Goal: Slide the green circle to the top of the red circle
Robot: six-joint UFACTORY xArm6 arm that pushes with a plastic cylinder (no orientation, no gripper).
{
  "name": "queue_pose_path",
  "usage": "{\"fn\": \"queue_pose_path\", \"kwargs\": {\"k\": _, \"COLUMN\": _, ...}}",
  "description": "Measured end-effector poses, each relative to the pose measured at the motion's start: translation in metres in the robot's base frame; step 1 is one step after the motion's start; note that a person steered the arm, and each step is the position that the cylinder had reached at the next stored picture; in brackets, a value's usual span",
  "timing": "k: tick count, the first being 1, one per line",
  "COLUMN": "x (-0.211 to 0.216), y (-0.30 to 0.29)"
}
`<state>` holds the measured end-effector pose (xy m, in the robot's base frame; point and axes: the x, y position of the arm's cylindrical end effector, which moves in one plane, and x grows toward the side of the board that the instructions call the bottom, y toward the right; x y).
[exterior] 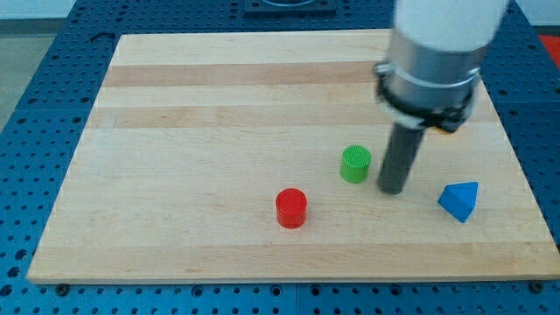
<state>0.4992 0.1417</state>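
Green circle point(355, 164) right of board centre, up-right of red circle point(290, 208). My tip point(391, 189), bare rod with no jaws, just beside green's right, holding nothing. Best pushed leftward, gently, stopping directly above red, toward the far edge.

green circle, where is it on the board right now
The green circle sits right of the board's centre, up and to the view's right of the red circle, with my tip just to its right, apart from it.
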Motion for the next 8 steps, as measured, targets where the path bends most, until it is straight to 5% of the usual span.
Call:
{"fn": "queue_pose_path", "kwargs": {"k": 1, "x": -0.047, "y": 0.007}}
{"fn": "queue_pose_path", "kwargs": {"k": 4, "x": -0.011, "y": -0.095}}
{"fn": "queue_pose_path", "kwargs": {"k": 6, "x": -0.016, "y": -0.006}}
{"fn": "queue_pose_path", "kwargs": {"k": 8, "x": 0.033, "y": -0.007}}
